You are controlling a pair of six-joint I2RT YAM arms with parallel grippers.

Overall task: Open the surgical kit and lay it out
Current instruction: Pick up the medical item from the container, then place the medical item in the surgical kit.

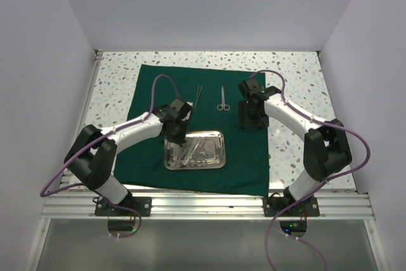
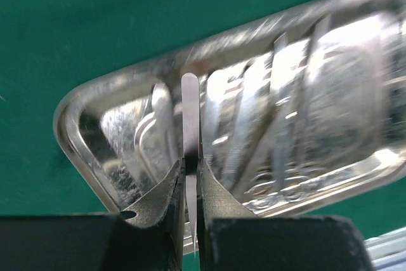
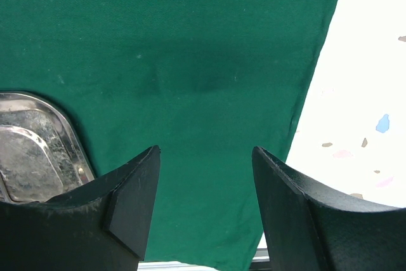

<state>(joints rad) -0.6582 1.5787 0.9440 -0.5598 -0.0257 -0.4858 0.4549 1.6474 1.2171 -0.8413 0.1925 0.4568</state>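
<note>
The dark green cloth (image 1: pixel 152 93) lies spread flat on the table. The steel tray (image 1: pixel 222 136) sits on its near middle and holds several thin silver instruments (image 1: pixel 198 152). My left gripper (image 1: pixel 176 132) hangs over the tray's left end. In the left wrist view the left gripper (image 2: pixel 190 163) is shut on a thin flat silver tweezer (image 2: pixel 190 109) above the tray (image 2: pixel 73 109). Small scissors (image 1: pixel 222 99) and a thin forceps (image 1: pixel 198 95) lie on the cloth beyond the tray. My right gripper (image 1: pixel 252 118) is open and empty over bare cloth (image 3: pixel 190 49), right of the tray (image 3: pixel 32 150).
The speckled white tabletop (image 1: pixel 298 74) borders the cloth on the left, right and far sides; it also shows in the right wrist view (image 3: pixel 361 93). White walls enclose the table. An aluminium rail (image 1: pixel 203 204) runs along the near edge.
</note>
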